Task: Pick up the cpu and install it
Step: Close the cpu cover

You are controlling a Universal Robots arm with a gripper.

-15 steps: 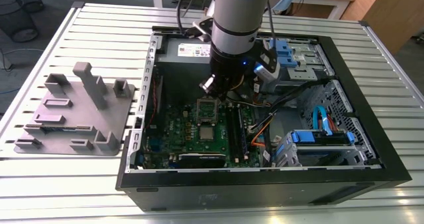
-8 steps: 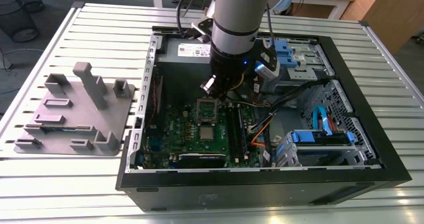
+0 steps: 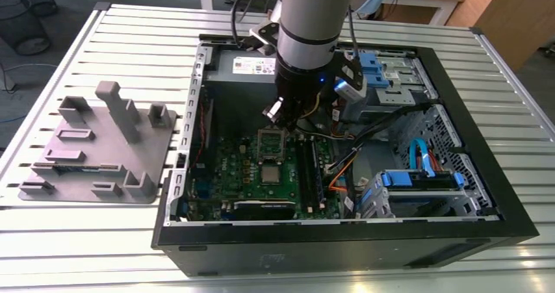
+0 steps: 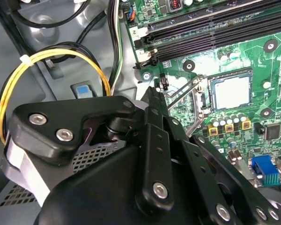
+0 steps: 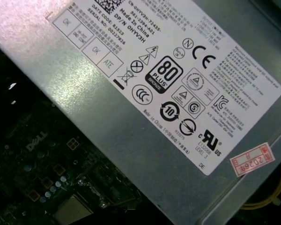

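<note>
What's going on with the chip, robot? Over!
Gripper hovering over the green motherboard, jaws shut. Cpu lying flat in its socket, hinged frame flipped open. Nothing on top of the cpu.

The arm [image 3: 312, 20] comes down almost vertically from the upper middle of the exterior view, its pale grey tube section ringed by a dark band and capped with light blue at the top edge. Below the tube sits the black wrist block, with a small blue light glowing on the side toward the exterior view's right. The claw [image 3: 284, 113] hangs beneath the wrist, pointing downward and tilted a little toward the exterior view's left. In the second wrist view the claw's black linkage [image 4: 154, 154] shows close up, bolted plates narrowing to a single tip; the fingers are not parted.
</note>
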